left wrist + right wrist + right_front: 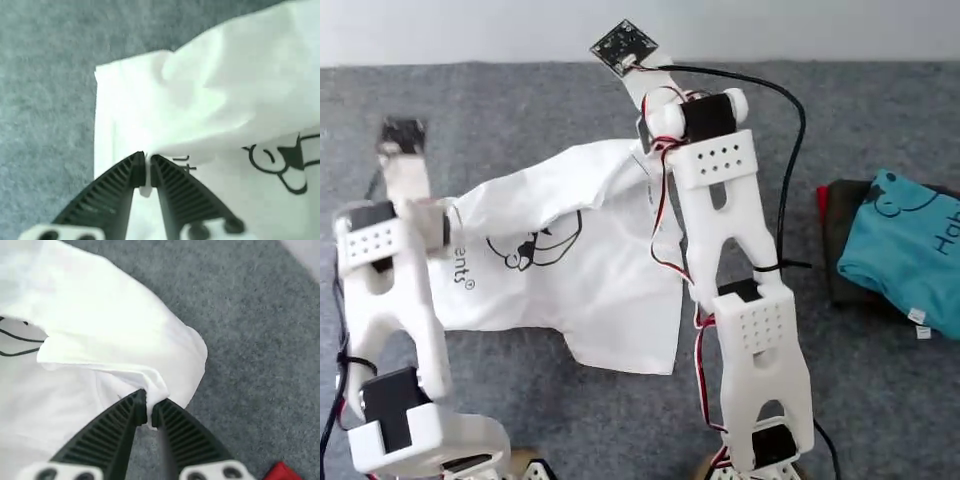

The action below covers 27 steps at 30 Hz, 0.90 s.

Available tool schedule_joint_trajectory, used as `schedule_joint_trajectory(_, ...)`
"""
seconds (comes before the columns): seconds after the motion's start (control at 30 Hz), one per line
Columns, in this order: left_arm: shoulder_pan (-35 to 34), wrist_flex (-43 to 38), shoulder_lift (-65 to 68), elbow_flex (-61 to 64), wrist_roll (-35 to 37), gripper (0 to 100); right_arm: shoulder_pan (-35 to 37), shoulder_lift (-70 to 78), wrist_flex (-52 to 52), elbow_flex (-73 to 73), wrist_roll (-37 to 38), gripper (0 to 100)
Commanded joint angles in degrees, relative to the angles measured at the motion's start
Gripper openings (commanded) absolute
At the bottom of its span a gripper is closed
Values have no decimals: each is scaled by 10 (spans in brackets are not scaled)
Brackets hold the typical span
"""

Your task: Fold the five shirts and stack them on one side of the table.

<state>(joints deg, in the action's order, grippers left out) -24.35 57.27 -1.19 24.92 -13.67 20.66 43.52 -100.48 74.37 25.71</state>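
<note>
Shirt (582,300), long axis sideways (part-folded)

Grey, carpet-like table (570,420). Bears a white shirt (590,290) with a black line drawing, left of the middle, lower part flat on the surface, upper edge lifted and folded over. At the right edge, well apart, holds a stack: dark folded shirt (838,250) directly on the table, a red edge (822,200) showing beside it, teal shirt (910,240) on top.

One white shirt (570,270), one teal shirt (910,245), one dark shirt (842,250) under it, one red cloth (822,203), two grippers, left gripper (146,167), right gripper (148,409)
</note>
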Motion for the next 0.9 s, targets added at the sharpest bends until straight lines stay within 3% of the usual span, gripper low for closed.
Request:
schedule_joint_trajectory(0.0,-36,-55,-9,68,-6,12,23,-93,-26,-110,35,8)
schedule_joint_trajectory(0.23,-101,-60,-8,96,-60,12,3,-237,-23,-347,97,9)
schedule_joint_trajectory(0.5,-174,-64,-3,96,-146,12,-30,-304,-22,-505,150,9)
schedule_joint_trajectory(0.87,-185,-76,-4,97,-194,12,7,-411,74,-762,171,9)
